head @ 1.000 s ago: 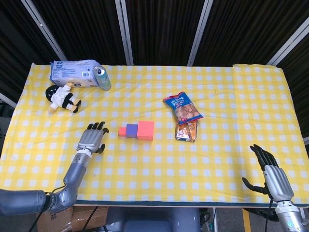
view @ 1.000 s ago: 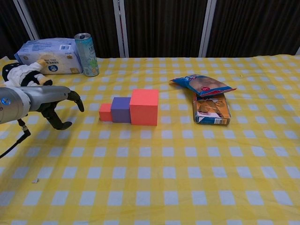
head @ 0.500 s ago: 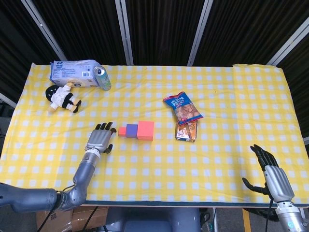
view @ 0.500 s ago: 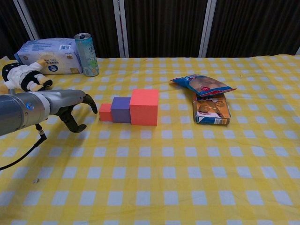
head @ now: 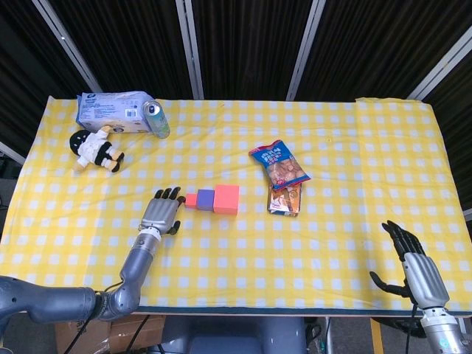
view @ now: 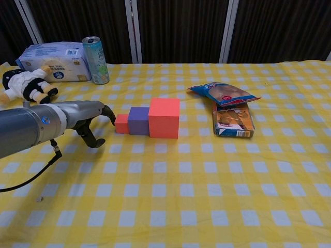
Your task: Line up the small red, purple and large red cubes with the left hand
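A worktop covered in a yellow and white checked cloth fills both views. Near its middle, three cubes sit in a straight row running left to right, each touching the next: the small red cube on the left, the purple cube in the middle, and the large red cube on the right.

The left robot hand lies low over the cloth just left of the row. Its fingers are apart and curved, holding nothing, and its dark fingertips reach right up to the small red cube's left face; whether they touch it cannot be told.

The right robot hand appears only in the head view, at the near right corner, well apart from the cubes. Its fingers are spread and it holds nothing.

To the right of the row, a blue snack bag lies partly over an orange snack packet. At the far left stand a green drink can and, just beside it, a pale blue pack of tissues. A small plush doll in black and white lies nearer than the pack.
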Robot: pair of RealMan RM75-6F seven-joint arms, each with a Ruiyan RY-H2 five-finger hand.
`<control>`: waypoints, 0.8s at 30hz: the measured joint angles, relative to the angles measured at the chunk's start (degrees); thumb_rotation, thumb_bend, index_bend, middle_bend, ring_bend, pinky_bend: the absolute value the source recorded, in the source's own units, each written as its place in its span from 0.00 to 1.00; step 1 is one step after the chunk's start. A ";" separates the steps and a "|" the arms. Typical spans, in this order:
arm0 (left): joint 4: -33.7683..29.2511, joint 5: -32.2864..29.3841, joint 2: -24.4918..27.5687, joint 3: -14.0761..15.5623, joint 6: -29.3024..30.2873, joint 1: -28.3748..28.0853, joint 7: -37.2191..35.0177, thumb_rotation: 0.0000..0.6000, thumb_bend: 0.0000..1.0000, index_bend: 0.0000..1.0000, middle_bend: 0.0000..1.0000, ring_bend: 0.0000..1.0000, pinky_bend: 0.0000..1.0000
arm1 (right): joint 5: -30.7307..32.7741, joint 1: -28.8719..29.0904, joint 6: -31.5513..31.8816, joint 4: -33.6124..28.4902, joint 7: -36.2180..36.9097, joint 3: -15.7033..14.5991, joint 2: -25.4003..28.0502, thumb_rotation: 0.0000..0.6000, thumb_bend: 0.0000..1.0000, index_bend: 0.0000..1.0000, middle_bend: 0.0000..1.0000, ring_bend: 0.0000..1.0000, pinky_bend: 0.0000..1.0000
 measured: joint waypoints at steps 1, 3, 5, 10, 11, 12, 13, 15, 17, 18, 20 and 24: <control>-0.11 -0.01 0.03 0.04 0.01 0.03 0.00 1.00 0.49 0.19 0.00 0.00 0.00 | 0.00 -0.01 0.02 0.00 0.00 0.00 0.01 1.00 0.34 0.00 0.00 0.00 0.00; -0.54 0.04 0.33 0.23 0.17 0.18 0.06 1.00 0.49 0.19 0.00 0.00 0.00 | 0.02 -0.05 0.07 -0.01 0.06 -0.01 0.05 1.00 0.34 0.00 0.00 0.00 0.00; -1.18 0.14 0.86 0.46 0.46 0.40 0.10 1.00 0.49 0.19 0.00 0.00 0.00 | -0.01 -0.04 0.01 0.01 0.09 -0.05 0.11 1.00 0.34 0.00 0.00 0.00 0.00; -4.51 1.05 4.29 1.56 1.71 1.70 0.01 1.00 0.41 0.15 0.00 0.00 0.00 | 0.08 -0.02 -0.08 0.08 0.25 -0.04 0.20 1.00 0.34 0.00 0.00 0.00 0.00; -5.61 1.51 5.59 1.83 2.07 2.22 -0.29 1.00 0.38 0.14 0.00 0.00 0.00 | 0.10 -0.02 -0.07 0.12 0.24 -0.02 0.21 1.00 0.34 0.00 0.00 0.00 0.00; -6.50 1.97 6.66 2.01 2.36 2.67 -0.65 1.00 0.35 0.13 0.00 0.00 0.00 | 0.10 -0.01 -0.06 0.14 0.21 -0.01 0.21 1.00 0.34 0.00 0.00 0.00 0.00; -7.45 2.58 7.82 2.18 2.69 3.21 -1.17 1.00 0.33 0.12 0.00 0.00 0.00 | 0.11 -0.01 -0.07 0.16 0.16 -0.01 0.21 1.00 0.34 0.00 0.00 0.00 0.00; -9.76 4.69 10.85 2.61 3.63 4.70 -2.89 1.00 0.28 0.07 0.00 0.00 0.00 | 0.15 0.03 -0.13 0.23 -0.03 0.01 0.19 1.00 0.34 0.00 0.00 0.00 0.00; -11.60 7.28 13.61 3.11 4.58 6.10 -4.54 1.00 0.25 0.03 0.00 0.00 0.00 | 0.19 0.05 -0.09 0.33 -0.43 0.06 0.12 1.00 0.34 0.00 0.00 0.00 0.00; -12.78 9.41 15.52 3.53 5.31 7.11 -5.71 1.00 0.24 0.01 0.00 0.00 0.00 | 0.24 0.05 -0.05 0.37 -0.65 0.10 0.09 1.00 0.34 0.00 0.00 0.00 0.00; -14.52 13.13 18.42 4.33 6.56 8.77 -7.55 1.00 0.22 0.00 0.00 0.00 0.00 | 0.47 0.05 0.02 0.49 -1.34 0.20 0.01 1.00 0.34 0.00 0.00 0.00 0.00; -18.02 24.03 24.01 7.14 10.74 13.44 -12.16 1.00 0.20 0.00 0.00 0.00 0.00 | 1.14 -0.01 0.42 0.77 -3.16 0.57 -0.32 1.00 0.34 0.00 0.00 0.00 0.00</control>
